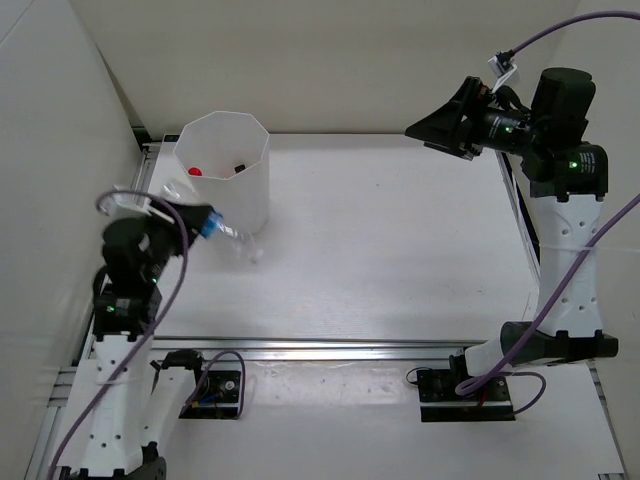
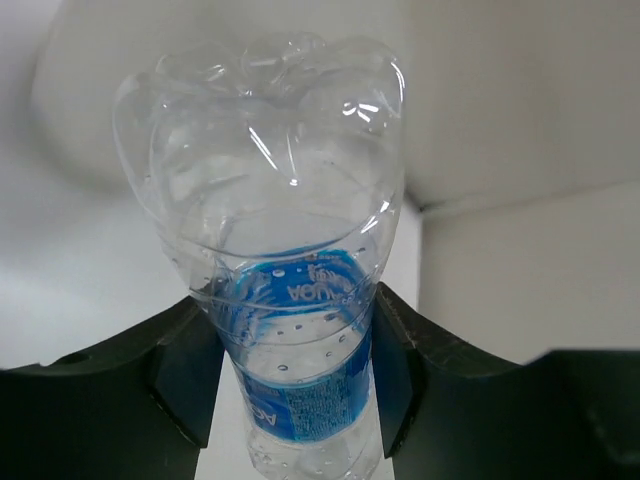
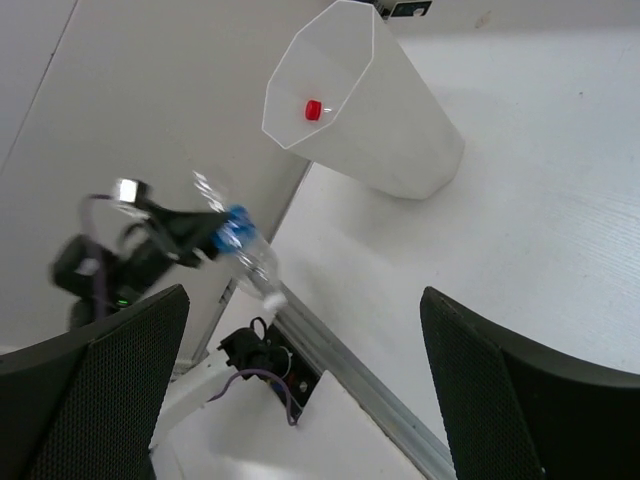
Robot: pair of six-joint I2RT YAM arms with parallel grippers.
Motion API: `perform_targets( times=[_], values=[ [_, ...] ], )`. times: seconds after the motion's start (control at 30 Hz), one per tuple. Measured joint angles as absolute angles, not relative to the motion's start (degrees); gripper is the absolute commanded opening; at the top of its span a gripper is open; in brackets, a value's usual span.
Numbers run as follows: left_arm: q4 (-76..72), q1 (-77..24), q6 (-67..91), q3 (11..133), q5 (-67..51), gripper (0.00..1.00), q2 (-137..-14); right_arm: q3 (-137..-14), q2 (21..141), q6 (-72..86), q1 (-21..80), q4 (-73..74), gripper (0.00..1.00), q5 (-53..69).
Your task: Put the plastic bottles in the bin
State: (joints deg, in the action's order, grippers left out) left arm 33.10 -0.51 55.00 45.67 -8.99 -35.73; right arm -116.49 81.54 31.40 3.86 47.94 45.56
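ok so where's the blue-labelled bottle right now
The blue-labelled bottle is at the left of the top view, clamped between the jaws of the left gripper, just on the near side of the white bin.

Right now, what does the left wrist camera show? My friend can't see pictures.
A clear plastic bottle with a blue label fills the view, held between the left gripper's two black fingers. Its bumpy base points away from the camera, with white surfaces behind.
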Motion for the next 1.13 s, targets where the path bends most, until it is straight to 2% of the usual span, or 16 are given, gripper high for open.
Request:
perform_targets(
  times=[0.2,0.3,0.37,0.4,0.43,0.57,0.7,0.77,0.97,1.07,1.13],
  values=[
    [33.54,-0.51,42.41,89.17,0.58,0.51,-56.99,-116.92,84.14,33.76,3.86,46.35,1.0,47.57],
    [32.82,-1.04,36.69,104.14,4.93,0.59,-69.47,-117.45,84.71,34.63,3.86,45.89,1.0,48.4],
    [32.21,-1.93,33.04,110.28,8.38,0.75,-77.14,-117.82,84.79,35.07,3.86,45.5,1.0,48.66],
    [32.25,-2.46,31.44,111.98,10.26,1.0,-80.53,-118.04,84.79,35.29,3.86,45.23,1.0,48.75],
    [32.53,-2.9,30.2,112.81,11.7,1.0,-83.33,-118.19,84.68,35.38,3.86,45.06,1.0,48.77],
    [36.29,-4.6,28.71,113.43,17.67,1.0,-92.03,-120.77,84.49,34.24,3.86,47.4,1.0,48.16],
    [39.42,-6.17,27.9,112.71,18.52,1.0,-90.3,-125.27,83.72,32.05,3.86,51.2,1.0,45.54],
    [38.0,-6.68,27.9,106.72,17.8,1.0,-82.56,-126.5,82.91,31.79,3.7,53.45,1.0,42.85],
    [39.46,-6.98,32.03,75.07,17.89,1.0,-46.57,-129.01,85.1,31.77,-0.97,60.34,1.0,36.62],
    [42.24,-6.98,34.06,64.12,20.18,1.0,-38.44,-123.31,85.21,31.48,-1.54,61.73,1.0,33.43],
    [43.94,-7.03,35.09,58.19,23.92,1.0,-38.39,-119.28,85.01,31.27,-1.61,63.11,1.0,31.59]
  ],
)
